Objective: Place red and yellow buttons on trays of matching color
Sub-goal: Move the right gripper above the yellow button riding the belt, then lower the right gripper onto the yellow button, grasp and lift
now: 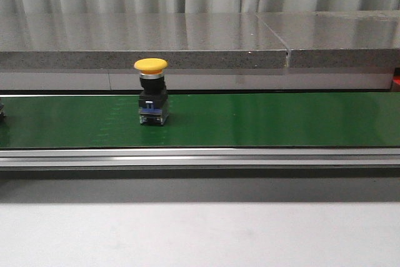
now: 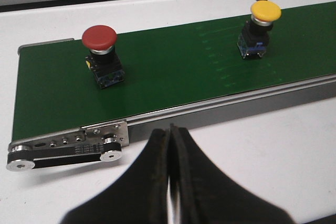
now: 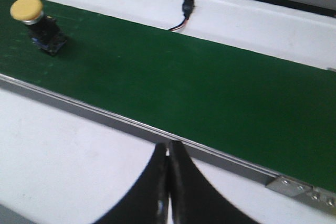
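From the front, the yellow button [image 1: 151,90] stands upright on the green belt [image 1: 262,120], no tray in sight, so picking has not begun. The left pincer [image 2: 170,177] is pressed together, empty, near the belt's end by the red button [image 2: 101,53]; it must open first. The right pincer [image 3: 168,182] is likewise together and empty, well apart from the yellow button.

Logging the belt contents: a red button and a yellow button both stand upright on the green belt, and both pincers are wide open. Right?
Not quite. The left wrist view shows the left pincer shut, and the right pincer is shut too. The red button and yellow button do stand upright on the green belt.
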### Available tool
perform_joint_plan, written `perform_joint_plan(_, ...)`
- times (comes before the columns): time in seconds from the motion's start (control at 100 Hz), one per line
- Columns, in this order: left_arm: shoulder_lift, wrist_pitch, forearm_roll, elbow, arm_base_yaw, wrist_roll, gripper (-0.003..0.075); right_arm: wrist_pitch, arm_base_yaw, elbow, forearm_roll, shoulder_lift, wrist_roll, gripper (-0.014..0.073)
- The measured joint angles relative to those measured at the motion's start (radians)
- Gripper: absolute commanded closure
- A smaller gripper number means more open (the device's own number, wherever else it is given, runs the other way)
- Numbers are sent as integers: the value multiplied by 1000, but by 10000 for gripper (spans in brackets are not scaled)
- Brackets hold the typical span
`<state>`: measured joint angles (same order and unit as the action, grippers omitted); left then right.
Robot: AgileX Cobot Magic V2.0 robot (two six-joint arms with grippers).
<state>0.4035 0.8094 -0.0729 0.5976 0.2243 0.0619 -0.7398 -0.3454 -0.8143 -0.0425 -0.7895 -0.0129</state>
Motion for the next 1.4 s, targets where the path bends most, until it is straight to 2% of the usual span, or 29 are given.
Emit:
perform_joint_plan(0.01,1,0,0,0,0,0,741,-3,-4,-6,0,-8,0,483)
perform_joint_plan(0.06,-4,0,0,0,0,0,741,-14,-31,-49,-2,-65,4,361)
perform_joint_plan(0.07,-4,0,-1,0,0,0,741,-15,-38,-61,-2,-81,4,305)
perform_joint_plan(0.19,-4,0,-2,0,0,-1,741,-29,-88,-160,-9,-222,13,17)
perform_joint_plan(0.26,-4,0,-2,0,0,-2,741,-44,-113,-216,-13,-298,13,-52)
perform_joint_plan(0.5,-4,0,-2,0,0,-2,741,-111,-176,-410,-36,-535,13,-54)
perform_joint_plan(0.86,-4,0,-3,0,0,-2,741,-262,-193,-696,-114,-843,136,-54)
perform_joint_plan(1.27,-4,0,-5,0,0,-2,741,-293,-193,-848,-116,-1062,191,-52)
perform_joint_plan(1.33,-4,0,-5,0,0,-2,741,-293,-193,-854,-116,-1085,198,-31)
perform_joint_plan(1.4,-4,0,-5,0,0,-2,741,-289,-193,-854,-116,-1104,207,53)
